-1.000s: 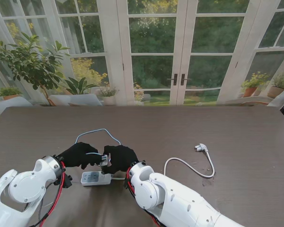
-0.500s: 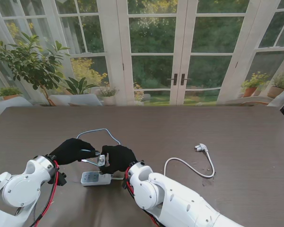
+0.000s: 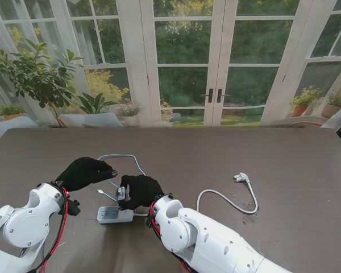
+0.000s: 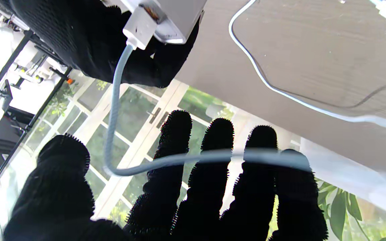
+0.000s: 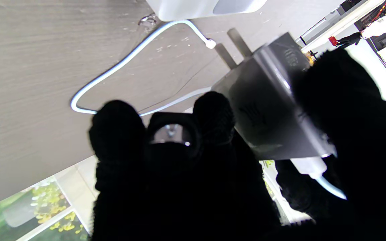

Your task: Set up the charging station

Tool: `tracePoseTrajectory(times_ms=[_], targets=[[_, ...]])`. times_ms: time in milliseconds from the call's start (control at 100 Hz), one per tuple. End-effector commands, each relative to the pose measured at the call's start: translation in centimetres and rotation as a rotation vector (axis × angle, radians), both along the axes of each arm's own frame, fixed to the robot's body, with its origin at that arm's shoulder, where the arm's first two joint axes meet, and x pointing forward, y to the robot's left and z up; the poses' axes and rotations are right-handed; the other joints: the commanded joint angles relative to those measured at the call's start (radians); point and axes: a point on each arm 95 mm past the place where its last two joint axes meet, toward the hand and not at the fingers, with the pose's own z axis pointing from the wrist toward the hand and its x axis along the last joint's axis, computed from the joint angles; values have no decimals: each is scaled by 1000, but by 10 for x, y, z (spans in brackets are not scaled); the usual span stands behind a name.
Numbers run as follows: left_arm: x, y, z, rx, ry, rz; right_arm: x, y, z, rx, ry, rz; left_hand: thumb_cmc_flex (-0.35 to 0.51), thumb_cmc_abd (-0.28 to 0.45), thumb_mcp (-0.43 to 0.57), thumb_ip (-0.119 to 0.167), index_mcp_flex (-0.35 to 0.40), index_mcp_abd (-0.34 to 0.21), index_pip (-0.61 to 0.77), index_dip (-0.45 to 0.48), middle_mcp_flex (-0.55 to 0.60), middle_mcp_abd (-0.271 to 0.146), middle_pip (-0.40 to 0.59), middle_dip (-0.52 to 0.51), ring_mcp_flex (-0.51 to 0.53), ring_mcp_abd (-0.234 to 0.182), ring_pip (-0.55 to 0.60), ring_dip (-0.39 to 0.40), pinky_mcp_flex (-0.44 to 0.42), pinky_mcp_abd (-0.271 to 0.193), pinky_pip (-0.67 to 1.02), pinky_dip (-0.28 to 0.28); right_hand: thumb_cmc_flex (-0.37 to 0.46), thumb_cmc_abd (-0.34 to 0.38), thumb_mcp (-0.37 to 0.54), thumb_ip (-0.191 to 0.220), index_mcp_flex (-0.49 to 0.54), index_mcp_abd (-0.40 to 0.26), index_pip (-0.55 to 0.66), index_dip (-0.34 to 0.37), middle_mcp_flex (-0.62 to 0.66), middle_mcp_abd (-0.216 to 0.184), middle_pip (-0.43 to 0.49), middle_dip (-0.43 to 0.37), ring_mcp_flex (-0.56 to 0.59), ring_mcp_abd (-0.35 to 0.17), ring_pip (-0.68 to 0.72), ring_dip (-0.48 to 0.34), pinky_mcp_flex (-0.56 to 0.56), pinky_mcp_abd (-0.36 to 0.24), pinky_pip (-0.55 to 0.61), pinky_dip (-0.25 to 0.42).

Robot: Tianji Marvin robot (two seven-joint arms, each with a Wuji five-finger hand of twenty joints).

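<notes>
Right hand (image 3: 137,190), black-gloved, pinches a grey square charger block (image 5: 270,110), its prongs aimed at the white power strip (image 3: 115,214) just nearer the robot. Left hand (image 3: 84,172) has let go and drawn away, fingers spread, leaving the pale-blue cable (image 4: 116,100) plugged in; socketing the block likely follows.

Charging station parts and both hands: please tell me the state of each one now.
Charger block: held in the right hand, prongs bare, not plugged in.
Blue cable: plugged into the charger block, looping across the left fingers.
Power strip: flat on the table, sockets unused.
White plug: lying loose on the table.
Right hand: shut on the charger block.
Left hand: open, fingers apart.
</notes>
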Motion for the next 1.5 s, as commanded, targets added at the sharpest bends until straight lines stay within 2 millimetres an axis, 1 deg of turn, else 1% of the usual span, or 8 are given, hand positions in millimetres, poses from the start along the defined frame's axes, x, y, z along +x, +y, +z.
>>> tracePoseTrajectory(times_ms=[0, 230, 400, 470, 600, 860, 1060, 1490], targets=[[1, -2, -1, -17, 10, -1, -4, 5, 1, 7, 9, 19, 9, 36, 11, -43, -1, -6, -7, -8, -15, 17, -11, -15, -17, 17, -21, -16, -34, -16, -17, 26, 137, 120, 189, 49, 164, -225, 160, 118, 55, 20, -6, 19, 21, -52, 27, -369, 24, -35, 26, 15], [-4, 3, -3, -23, 28, 14, -3, 3, 2, 5, 9, 13, 36, 32, 50, -44, 0, 0, -7, -9, -27, 8, -35, -77, -36, 13, -201, -148, -93, -6, -253, -51, 138, 121, 188, 50, 163, -222, 160, 118, 53, 22, -7, 20, 22, -50, 25, -369, 21, -36, 24, 18], [0, 6, -7, -38, -8, 64, -4, 3, 2, 8, 7, 17, 97, 28, 338, -72, 17, 18, -5, -18, -16, 20, -39, -126, -34, 25, -237, -182, -119, -18, -329, -86, 137, 121, 187, 50, 161, -222, 160, 118, 52, 21, -6, 21, 22, -51, 23, -370, 22, -36, 23, 19], [5, 6, -9, -51, -28, 88, -5, 3, 1, 9, 8, 22, 226, -17, 340, -136, 1, 11, 1, -16, -5, 25, -40, -133, -28, 34, -238, -185, -123, -18, -342, -92, 137, 121, 187, 50, 161, -223, 160, 118, 52, 21, -6, 21, 22, -50, 23, -370, 21, -36, 22, 20], [16, 8, -15, 34, -37, 74, -6, 2, 0, 7, 6, 31, 460, -109, 209, -122, -47, -63, 139, -115, 12, -33, -16, -119, 2, -9, -205, -183, -101, -59, -303, -102, 136, 122, 187, 49, 161, -224, 160, 119, 51, 19, -5, 21, 22, -52, 22, -370, 21, -37, 21, 21], [18, 12, -35, 301, 36, -74, -5, 1, 1, 10, 4, 28, 156, -460, 743, -214, -33, -108, 69, -82, -24, -101, -4, -125, 1, -97, -204, -192, -97, -129, -285, -145, 137, 120, 188, 50, 163, -221, 161, 118, 53, 20, -4, 20, 22, -52, 23, -369, 21, -37, 20, 23], [13, 16, -44, 362, 73, -110, -5, 1, 1, 13, 8, 25, 59, -501, 847, -169, -45, -103, -17, -75, -59, -120, -8, -132, -27, -121, -218, -193, -122, -154, -311, -151, 137, 120, 188, 49, 163, -219, 161, 118, 52, 22, -5, 19, 22, -52, 23, -369, 21, -37, 20, 24], [1, 19, -65, 407, 97, -133, -7, 5, -2, 32, 18, 20, -20, -574, 895, -196, -161, -106, -81, -103, -100, -114, -9, -130, -48, -139, -213, -181, -147, -175, -334, -145, 137, 117, 191, 50, 165, -217, 160, 117, 55, 22, -5, 16, 22, -52, 23, -369, 23, -38, 18, 26]])
